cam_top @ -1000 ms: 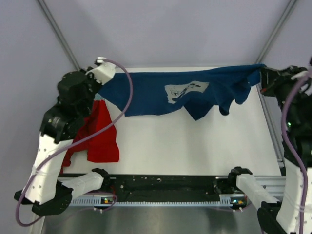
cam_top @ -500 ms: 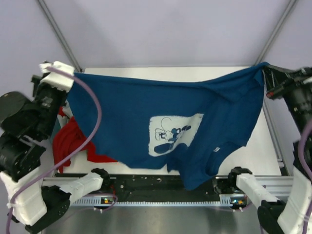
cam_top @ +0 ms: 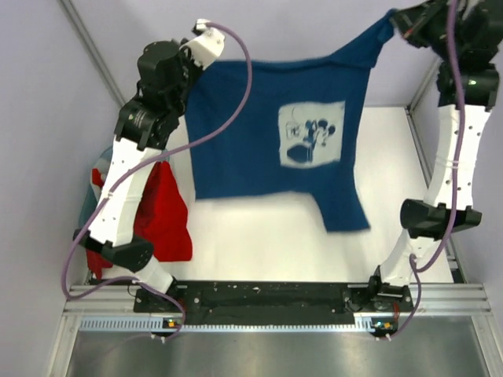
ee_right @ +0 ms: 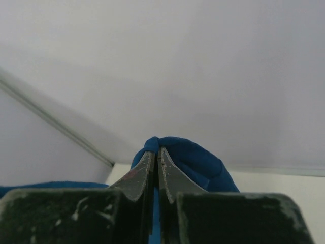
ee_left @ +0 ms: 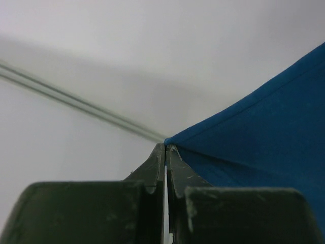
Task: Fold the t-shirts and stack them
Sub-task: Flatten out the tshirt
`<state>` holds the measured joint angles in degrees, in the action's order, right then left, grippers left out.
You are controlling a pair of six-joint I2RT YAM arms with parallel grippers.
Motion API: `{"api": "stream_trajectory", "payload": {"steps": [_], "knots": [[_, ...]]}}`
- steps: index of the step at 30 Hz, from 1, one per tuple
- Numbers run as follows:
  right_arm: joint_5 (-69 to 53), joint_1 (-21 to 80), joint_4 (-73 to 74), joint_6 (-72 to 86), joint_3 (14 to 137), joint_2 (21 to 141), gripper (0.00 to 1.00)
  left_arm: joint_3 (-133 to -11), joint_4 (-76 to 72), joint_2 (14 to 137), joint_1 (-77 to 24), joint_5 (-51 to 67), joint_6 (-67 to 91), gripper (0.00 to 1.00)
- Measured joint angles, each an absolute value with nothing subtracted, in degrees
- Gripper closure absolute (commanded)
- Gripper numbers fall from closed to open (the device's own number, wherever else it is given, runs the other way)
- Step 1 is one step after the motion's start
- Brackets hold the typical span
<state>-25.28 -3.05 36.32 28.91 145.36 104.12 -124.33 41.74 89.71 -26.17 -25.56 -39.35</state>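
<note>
The navy-blue t-shirt (cam_top: pixel 259 126) with a white printed graphic (cam_top: pixel 312 133) hangs spread out high above the table, stretched between both arms. My left gripper (cam_top: pixel 191 61) is shut on its upper left corner; in the left wrist view the blue cloth (ee_left: pixel 264 127) runs off from the shut gripper (ee_left: pixel 166 147). My right gripper (cam_top: pixel 393 20) is shut on the upper right corner, and a bunched fold of blue cloth (ee_right: pixel 183 157) wraps over that gripper (ee_right: pixel 156 150) in the right wrist view. A red t-shirt (cam_top: pixel 161 216) lies crumpled at the table's left side.
The white table (cam_top: pixel 259 243) lies below the hanging shirt. A teal basket edge (cam_top: pixel 86 208) shows behind the left arm, beside the red shirt. A black rail (cam_top: pixel 267 294) with both arm bases runs along the near edge.
Both arms have swung up and back, moving the navy shirt, already held high over the table, toward the back and only slightly higher. Its lower hem is blurred with motion.
</note>
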Motion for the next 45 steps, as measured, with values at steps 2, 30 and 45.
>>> {"api": "stream_trajectory", "payload": {"steps": [2,30,45], "knots": [[-26.81,-8.47,31.16,35.99,145.77,105.32,1.0,-128.73,37.28,93.62,-26.17,-26.52,-41.12,1.0],[-31.77,-7.53,49.8,32.77,34.17,31.35,1.0,-43.18,36.77,62.78,-26.68,-22.92,-36.03,1.0],[-29.19,-7.22,35.64,38.65,27.38,42.81,1.0,-34.98,33.26,64.31,-26.68,-21.32,-28.82,1.0]]}}
